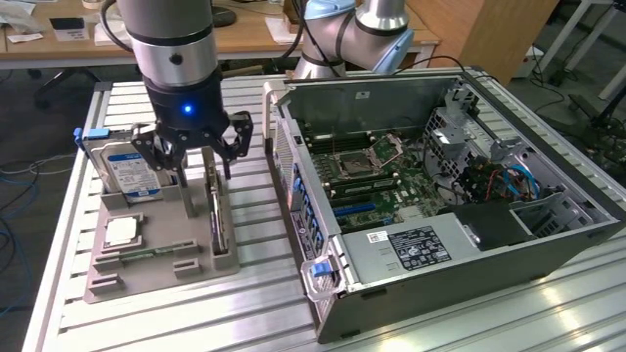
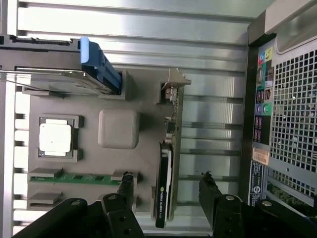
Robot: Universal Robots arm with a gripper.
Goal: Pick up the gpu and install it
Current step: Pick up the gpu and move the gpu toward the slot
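The gpu (image 1: 217,214) is a thin dark card standing on edge in a slot of the grey holder (image 1: 161,268), its metal bracket (image 2: 174,88) at the far end. My gripper (image 1: 205,178) hangs above the middle of the card, open. In the wrist view the gpu (image 2: 165,191) lies between the two black fingertips (image 2: 128,179), with a gap on each side, and the gripper (image 2: 167,178) touches nothing. The open computer case (image 1: 440,198) lies at the exterior view's right, motherboard (image 1: 367,172) exposed.
The holder (image 2: 119,128) also carries a blue-labelled hard drive (image 1: 127,172) with a blue tab (image 2: 99,64), a square silver chip (image 2: 55,138) and a green memory stick (image 2: 74,177). The case's rear wall (image 2: 287,119) stands close beside the holder. The slatted metal table (image 1: 245,308) spreads beneath everything.
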